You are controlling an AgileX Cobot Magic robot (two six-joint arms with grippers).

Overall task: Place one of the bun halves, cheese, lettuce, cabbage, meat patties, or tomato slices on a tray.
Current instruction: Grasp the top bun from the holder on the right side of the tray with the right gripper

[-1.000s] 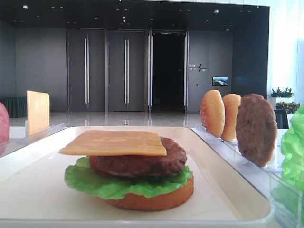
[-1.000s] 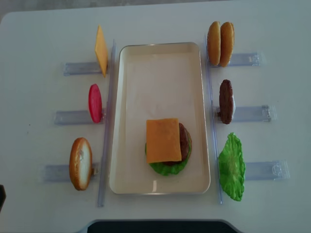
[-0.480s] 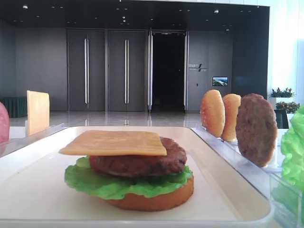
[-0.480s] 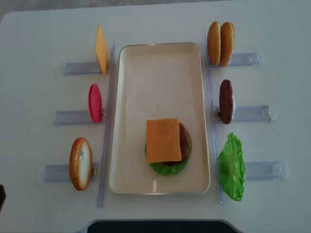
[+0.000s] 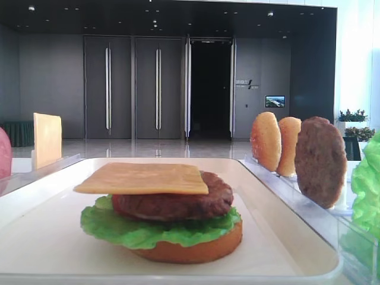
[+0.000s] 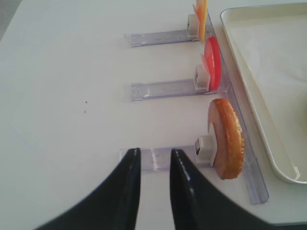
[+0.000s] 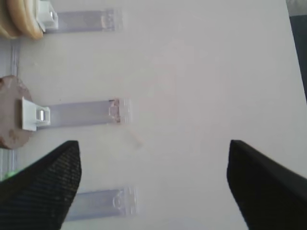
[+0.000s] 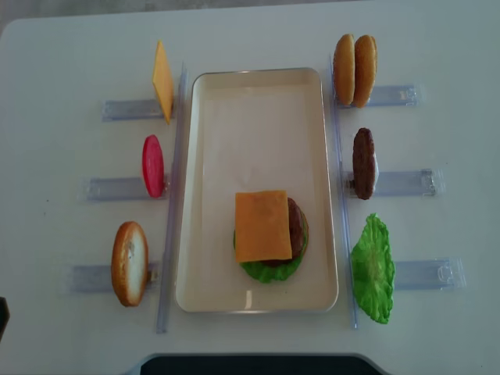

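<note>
Black fingers of the left gripper (image 6: pixel 152 189) stand nearly together, a thin slit between them, nothing held, hovering over the white table (image 6: pixel 62 72). Just ahead of the tips lies a clear rack (image 6: pixel 158 158), and at its right end a sesame bun top (image 6: pixel 226 139) stands on edge. Farther on, a second rack carries a tomato slice (image 6: pixel 212 63) upright, and beyond that a third holds a cheese slice (image 6: pixel 201 14) on edge. To the gripper's right, past the racks, is the tray (image 6: pixel 249 96) with its low rim.

On the tray, toward its near end, sits a stack: a flat bottom bun (image 5: pixel 190 249), lettuce (image 5: pixel 148 231), a patty (image 5: pixel 172 205) and a square of cheese (image 8: pixel 262 225) on top, set slightly off to the left so the patty shows at the right.

The right gripper (image 7: pixel 153 182) hangs with its dark fingers (image 7: pixel 43 187) spread wide apart, empty, above bare table. Between them and ahead lie clear racks. Off to its left a spare patty (image 7: pixel 12 115) stands in a white clip, and farther ahead two more buns (image 7: pixel 19 19) stand side by side. In the overhead view a loose lettuce leaf (image 8: pixel 372 269) stands in the nearest right-hand rack, beside the tray.
</note>
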